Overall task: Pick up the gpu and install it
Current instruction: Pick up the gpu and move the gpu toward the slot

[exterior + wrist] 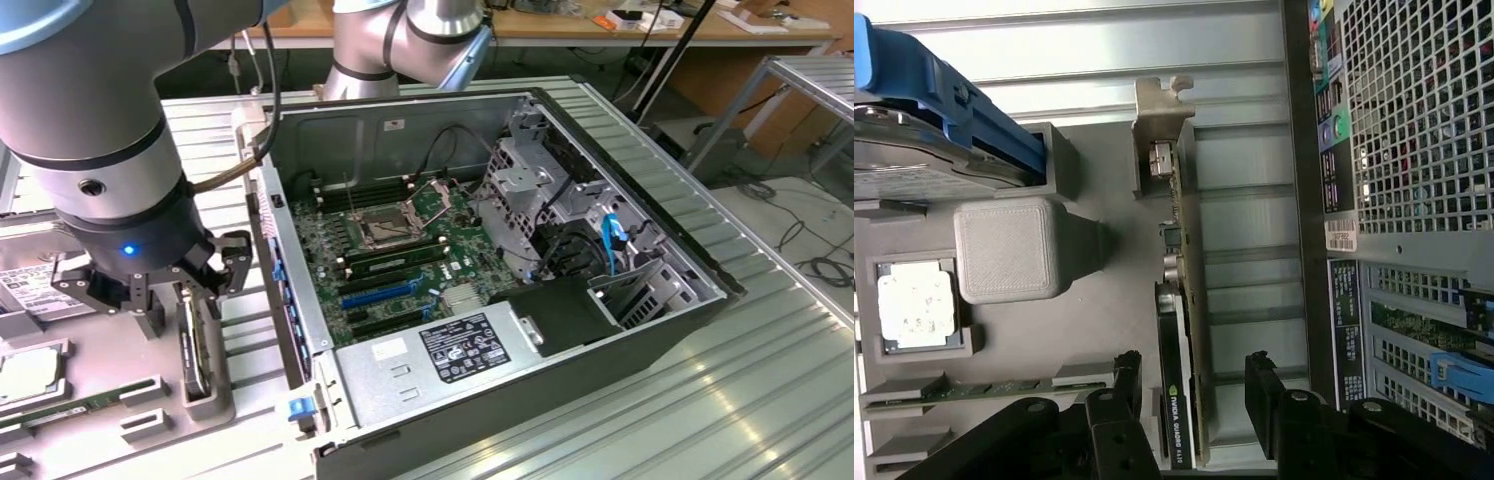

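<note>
The gpu (1176, 330) stands on its long edge in a slot of the grey holder tray (1104, 330), its silver end bracket (1159, 130) pointing away from the gripper. It is a slim card with a green board and a black face. In the exterior view the gpu (198, 345) stands at the left, beside the computer case. My gripper (1194, 385) is open just above the card, one finger on each side of it, neither pressing on it. In the exterior view the gripper (180, 300) hangs straight down over the card.
The open computer case (627, 330) lies right of the tray, showing its motherboard with blue slots (380, 292) and the power supply (454, 345). On the tray lie a hard drive in a blue carrier (924, 130), a processor (914, 305), a memory stick (974, 390) and a raised grey block (1014, 250).
</note>
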